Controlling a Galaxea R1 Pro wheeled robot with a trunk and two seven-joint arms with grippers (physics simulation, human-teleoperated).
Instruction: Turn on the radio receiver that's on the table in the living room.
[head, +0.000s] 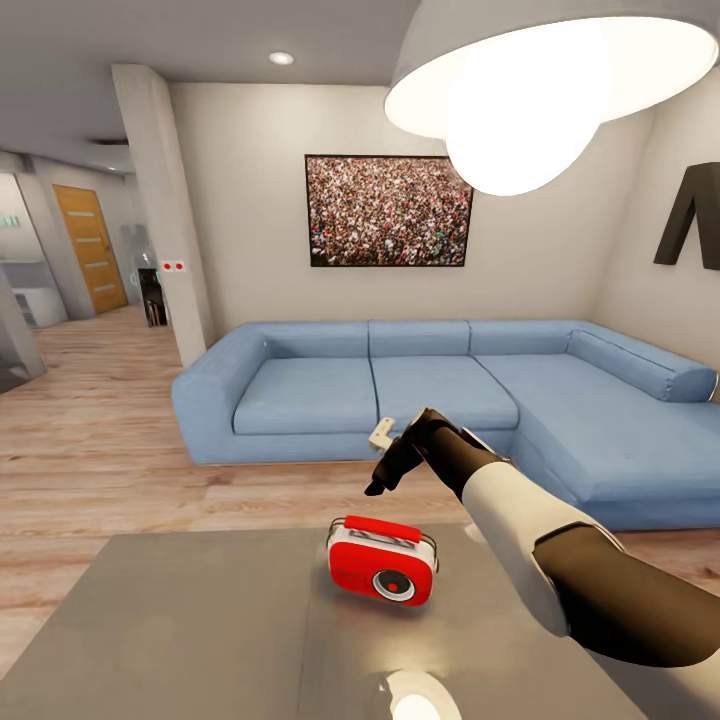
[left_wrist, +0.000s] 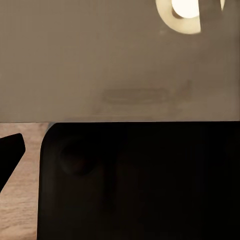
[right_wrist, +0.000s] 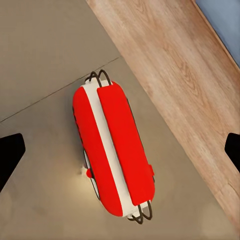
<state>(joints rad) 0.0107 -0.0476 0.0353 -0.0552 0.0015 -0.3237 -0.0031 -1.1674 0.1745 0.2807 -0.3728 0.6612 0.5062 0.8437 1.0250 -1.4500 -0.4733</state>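
Sitting near the far edge of the glossy grey counter (head: 200, 620), the small rounded red radio with white trim (head: 382, 572) faces me, dial forward. Just above and beyond it hangs the right pincer (head: 385, 470), fingers spread wide, holding nothing. Behind stretches the blue L-shaped sofa (head: 420, 390).

Bright, even room light, white dome lamp (head: 530, 95) blown out overhead, its glare mirrored on the glossy grey surface (head: 200, 640), soft shadow under the radio (head: 382, 560), wide-angle stretching at edges, slightly soft renders
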